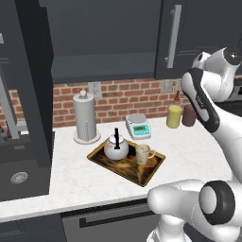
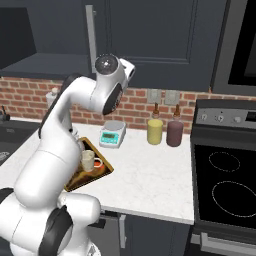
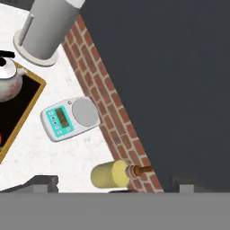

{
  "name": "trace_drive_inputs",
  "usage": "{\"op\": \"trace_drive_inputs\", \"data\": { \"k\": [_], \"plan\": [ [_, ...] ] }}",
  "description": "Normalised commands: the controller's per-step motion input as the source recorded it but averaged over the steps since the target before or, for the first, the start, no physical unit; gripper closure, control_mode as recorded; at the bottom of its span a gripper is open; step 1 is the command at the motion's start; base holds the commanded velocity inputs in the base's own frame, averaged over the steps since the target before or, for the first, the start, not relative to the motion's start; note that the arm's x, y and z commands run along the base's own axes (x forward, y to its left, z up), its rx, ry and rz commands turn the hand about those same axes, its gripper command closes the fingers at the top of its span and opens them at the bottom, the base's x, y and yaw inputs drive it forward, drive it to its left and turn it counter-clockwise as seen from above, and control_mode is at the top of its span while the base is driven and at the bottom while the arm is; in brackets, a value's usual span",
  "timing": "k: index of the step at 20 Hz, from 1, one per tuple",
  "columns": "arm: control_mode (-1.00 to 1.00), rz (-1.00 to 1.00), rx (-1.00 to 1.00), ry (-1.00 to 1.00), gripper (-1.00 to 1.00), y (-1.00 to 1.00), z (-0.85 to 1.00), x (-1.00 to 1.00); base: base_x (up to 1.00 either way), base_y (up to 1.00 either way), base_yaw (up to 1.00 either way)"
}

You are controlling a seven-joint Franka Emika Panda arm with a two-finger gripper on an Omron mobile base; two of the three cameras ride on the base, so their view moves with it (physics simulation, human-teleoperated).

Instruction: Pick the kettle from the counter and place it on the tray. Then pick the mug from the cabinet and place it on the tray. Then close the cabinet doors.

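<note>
Nearest the robot, the white counter (image 1: 71, 182) carries the tray (image 1: 153, 169), and on it the kettle (image 1: 116, 147) and the mug (image 1: 142, 153) stand side by side, so both placing steps look finished and only the cabinet doors remain. Just behind the tray sit a paper-towel roll (image 1: 85, 116) and a small kitchen scale (image 1: 138, 125), with a yellow jar (image 1: 174, 116) and a maroon jar (image 1: 189, 115) further right against the brick wall. Above them, the cabinet (image 1: 104, 38) stands open in the left base view, its left door (image 1: 33, 80) swung out toward the robot, while the right door (image 1: 186, 38) with its silver bar handle (image 1: 174, 37) looks closer to shut. In the hand view the two finger tips (image 3: 42, 182) stand far apart with nothing between them, so the gripper seems wide and empty. The likely risk is the arm sweeping low while reaching for the open door and knocking the kettle or mug off the tray, or pushing the door edge-on so it fails to swing closed.
</note>
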Motion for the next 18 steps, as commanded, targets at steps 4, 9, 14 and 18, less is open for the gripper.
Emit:
{"op": "trace_drive_inputs", "data": {
  "k": [4, 9, 14, 18],
  "plan": [
    [-1.0, 0.0, 0.0, 0.07, -1.0, -0.3, -0.78, -0.57, 0.0, 0.0, 0.0],
    [-1.0, 0.0, 0.0, 0.0, -1.0, -0.01, -0.03, -0.89, 0.0, 0.0, 0.0],
    [-1.0, 0.0, 0.0, 0.0, -1.0, 0.14, 0.01, -0.85, 0.0, 0.0, 0.0],
    [-1.0, -0.03, -0.03, 0.01, -1.0, 0.39, 0.04, -0.73, 0.0, 0.0, 0.0]
  ]
}}
